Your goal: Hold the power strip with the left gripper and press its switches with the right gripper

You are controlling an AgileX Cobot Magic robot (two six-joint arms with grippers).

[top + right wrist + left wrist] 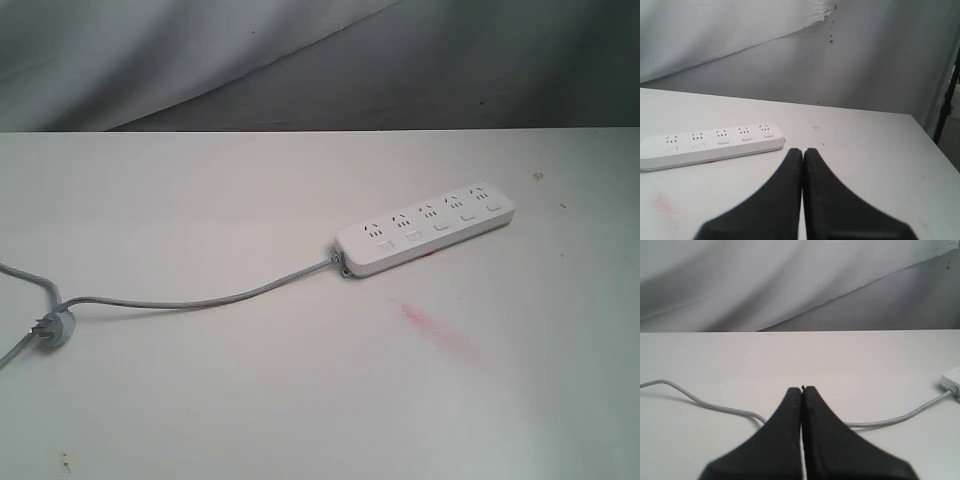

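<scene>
Nothing is held yet: this is the opening step, the reach to steady the strip (428, 232). Neither arm shows in the exterior view, so both sit well back from it.

The left gripper (801, 389) has its fingers pressed together and grips nothing. The grey cord (730, 409) runs across the table (200, 200) just ahead of its tips. Only the cord end of the strip shows from here, well apart and off toward the right arm's side.

The right gripper (803, 151) is pressed together too, and empty. The strip lies flat ahead of it and off to one side, near but not touching. The five switches (722, 142) run along the long edge that faces this gripper.

The left has the longer trip, I judge. It must spread its fingers, pass over the cord and travel to the strip. Then it should close across the narrow width near the cord end, clear of the switches there. A grip set too far along the strip would cover a button or block the right arm's path.

Once the strip is pinned, the right can stay closed, since joined tips make a fair pressing point. It need only come forward and down onto the row, one switch at a time.
</scene>
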